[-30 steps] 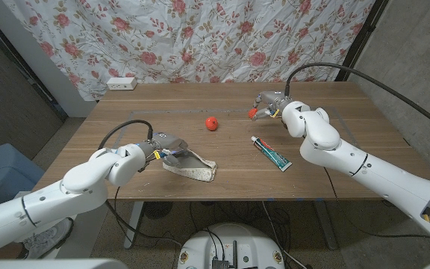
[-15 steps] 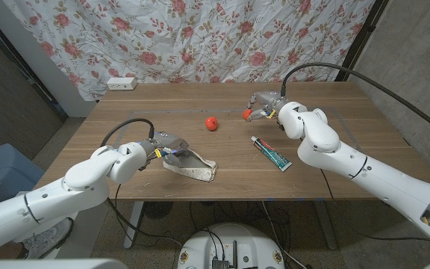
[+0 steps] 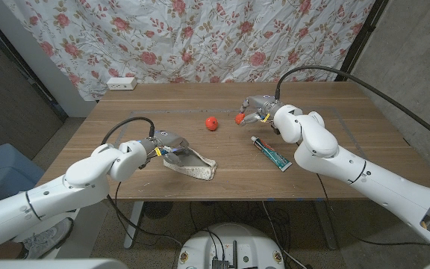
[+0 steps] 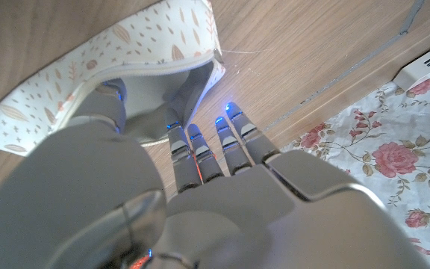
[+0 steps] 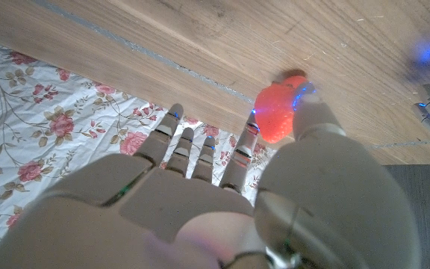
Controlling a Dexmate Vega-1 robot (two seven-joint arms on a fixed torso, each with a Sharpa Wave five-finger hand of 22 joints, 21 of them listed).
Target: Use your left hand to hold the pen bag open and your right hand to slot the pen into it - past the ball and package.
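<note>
Hands first, seen from the head camera: the left hand (image 3: 157,147) has its fingers tucked into the mouth of the pen bag (image 3: 192,167), which lies on the table (image 3: 319,97) just past its fingertips, and it holds that mouth open. The right hand (image 3: 258,109) is well apart from the bag, on the far side of the table, and it pinches a small orange-red thing (image 3: 239,117) at its fingertips. That looks like a strawberry, though it is too small to be sure. A red ball (image 3: 212,123) sits just beside this hand, toward the bag, and a tube-like package (image 3: 272,152) lies near its wrist. From the left wrist camera, the fingers (image 4: 192,146) reach into the bag's open mouth, and the spotted cloth curves around them. From the right wrist camera, the thumb and a finger (image 5: 245,146) press on the orange-red thing, and the other fingers are spread out. I think the carrying step is on now. Next the right hand should bring the strawberry past the ball to the bag's mouth, keeping clear of the ball and package.
</note>
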